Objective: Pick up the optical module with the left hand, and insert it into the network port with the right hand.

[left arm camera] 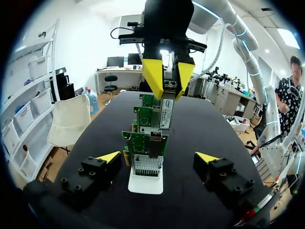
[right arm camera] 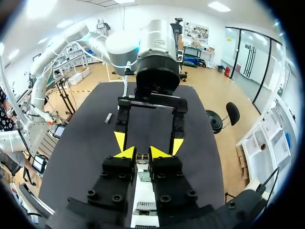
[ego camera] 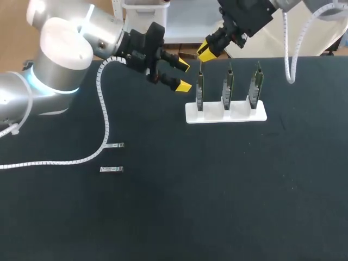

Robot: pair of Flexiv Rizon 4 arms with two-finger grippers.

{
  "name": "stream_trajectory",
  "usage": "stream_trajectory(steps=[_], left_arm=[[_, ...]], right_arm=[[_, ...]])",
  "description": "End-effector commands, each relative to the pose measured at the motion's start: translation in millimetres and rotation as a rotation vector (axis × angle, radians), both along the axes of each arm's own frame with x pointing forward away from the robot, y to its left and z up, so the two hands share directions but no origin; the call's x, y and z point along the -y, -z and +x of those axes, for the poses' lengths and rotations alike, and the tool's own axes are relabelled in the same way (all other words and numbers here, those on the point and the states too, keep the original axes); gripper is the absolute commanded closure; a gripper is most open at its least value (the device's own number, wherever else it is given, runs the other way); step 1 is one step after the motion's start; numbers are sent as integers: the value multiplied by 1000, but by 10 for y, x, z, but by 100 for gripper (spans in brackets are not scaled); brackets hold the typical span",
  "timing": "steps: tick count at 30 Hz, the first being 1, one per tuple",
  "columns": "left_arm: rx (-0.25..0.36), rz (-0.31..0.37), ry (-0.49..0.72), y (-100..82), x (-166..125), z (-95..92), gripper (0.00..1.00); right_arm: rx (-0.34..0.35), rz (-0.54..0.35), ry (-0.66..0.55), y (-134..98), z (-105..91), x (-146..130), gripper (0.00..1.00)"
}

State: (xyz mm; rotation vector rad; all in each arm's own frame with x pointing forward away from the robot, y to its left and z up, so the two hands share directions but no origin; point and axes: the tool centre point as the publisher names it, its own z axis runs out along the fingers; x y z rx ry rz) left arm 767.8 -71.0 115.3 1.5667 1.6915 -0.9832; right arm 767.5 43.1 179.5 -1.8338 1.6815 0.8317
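Observation:
My right gripper (ego camera: 208,51) is shut on a silver optical module (left arm camera: 166,112) that hangs end-down over the nearest of three green network cards (left arm camera: 145,142). The module's lower end sits at that card's port (left arm camera: 155,143). In the right wrist view the module (right arm camera: 142,160) shows between my right gripper's (right arm camera: 141,152) yellow tips. The cards stand upright in a white holder (ego camera: 225,113); the module is over the leftmost card (ego camera: 200,89). My left gripper (ego camera: 184,76) is open and holds nothing, level with the cards and just left of the holder; in its own view my left gripper (left arm camera: 157,157) faces the row end-on.
Two spare silver modules (ego camera: 115,145) (ego camera: 111,169) lie on the black table at the left middle. A white ribbed cable (ego camera: 103,117) from my left arm trails across the table beside them. One spare module (right arm camera: 108,118) shows past my left arm.

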Motion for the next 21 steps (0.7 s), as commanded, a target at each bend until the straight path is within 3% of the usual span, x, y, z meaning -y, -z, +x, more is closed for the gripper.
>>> stream_trajectory(steps=[1,21], left_arm=[[-2,5,-1,-4,7,4,0],[-2,5,-1,-4,7,4,0]], right_arm=[[5,-5,3,19,28,-13,100],[31,-18,4,80,28,-45,100]])
